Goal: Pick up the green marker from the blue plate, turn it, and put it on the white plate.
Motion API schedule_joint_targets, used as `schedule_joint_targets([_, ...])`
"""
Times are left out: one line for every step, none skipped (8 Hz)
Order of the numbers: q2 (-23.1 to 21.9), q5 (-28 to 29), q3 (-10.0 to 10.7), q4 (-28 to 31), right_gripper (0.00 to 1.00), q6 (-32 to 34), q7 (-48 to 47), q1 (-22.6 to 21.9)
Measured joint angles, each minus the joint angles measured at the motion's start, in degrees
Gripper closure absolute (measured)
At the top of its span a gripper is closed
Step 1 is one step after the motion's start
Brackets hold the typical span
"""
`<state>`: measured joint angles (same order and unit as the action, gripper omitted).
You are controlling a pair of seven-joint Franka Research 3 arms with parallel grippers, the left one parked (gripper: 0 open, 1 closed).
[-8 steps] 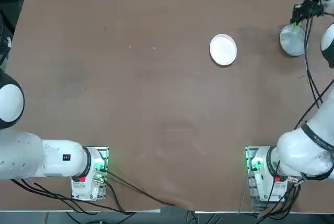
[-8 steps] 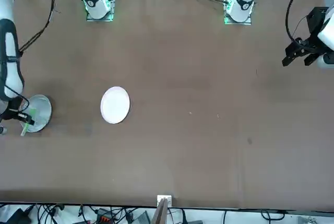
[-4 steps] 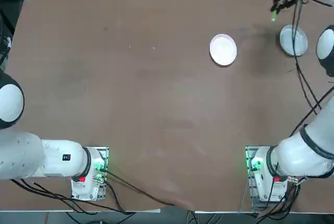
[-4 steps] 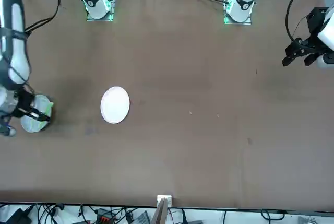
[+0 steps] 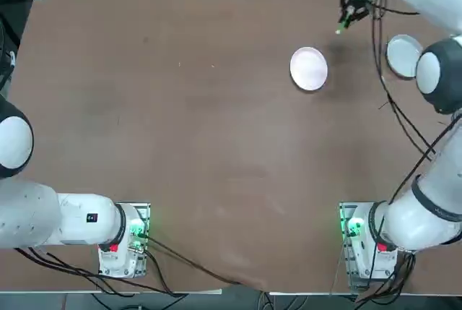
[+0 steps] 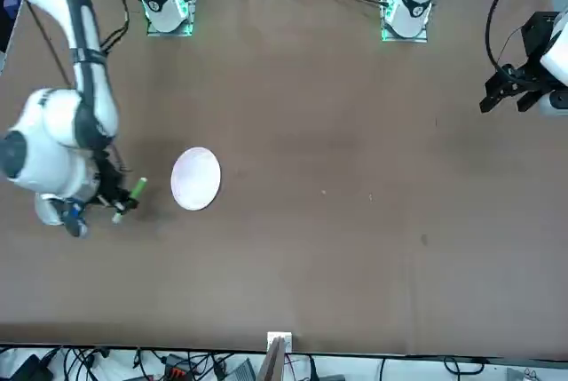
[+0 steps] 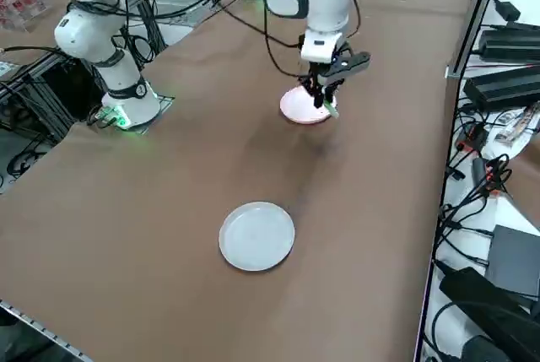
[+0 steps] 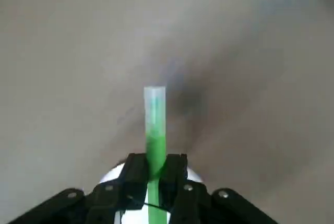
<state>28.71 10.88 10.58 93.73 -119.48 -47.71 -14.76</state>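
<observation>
The right end effector (image 8: pixel 155 174) pinches the thin, bright light-green marker (image 8: pixel 155 125) between its pressed-together fingers (image 8: pixel 134 174), held in the air above the brown tabletop (image 5: pixel 216 144). The white arm reaches far out, wrist bent downward. The marker's long axis slants down, its free end sticking out past the fingertips. The round bright-white plate (image 5: pixel 309 69) lies just beside the end effector; the round pale grey-blue plate (image 5: pixel 403 56) sits farther off on the other side, bare.
</observation>
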Motion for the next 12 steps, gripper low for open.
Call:
schedule_joint_targets([0.9,0.0,0.0,0.4,0.85,-1.3,-8.5,-2.5])
schedule_joint_targets([1.8,-0.1,0.0,0.9,0.85,-2.9,-16.8,-4.7])
schedule_joint_targets([2.4,-0.2,0.1,1.4,0.85,-3.9,-24.2,-6.2])
schedule_joint_targets([3.1,-0.8,0.1,1.8,0.85,-4.1,-28.8,-7.3])
schedule_joint_targets([3.9,-1.1,0.1,2.3,0.85,-4.2,-31.3,-8.3])
schedule_joint_targets([4.4,-1.2,0.2,2.7,0.85,-4.4,-33.9,-9.2])
schedule_joint_targets([4.9,-1.3,0.2,2.9,0.85,-4.5,-36.6,-10.0])
schedule_joint_targets([5.3,-1.3,0.2,3.1,0.85,-4.6,-38.1,-10.7])
schedule_joint_targets([5.7,-1.3,0.2,3.5,0.85,-4.6,-39.5,-11.2])
schedule_joint_targets([6.0,-1.3,0.2,4.1,0.85,-5.0,-40.9,-11.5])
schedule_joint_targets([6.2,-1.3,0.2,4.8,0.85,-5.7,-41.9,-11.9])
schedule_joint_targets([6.4,-1.3,0.2,5.6,0.85,-6.6,-42.6,-12.5])
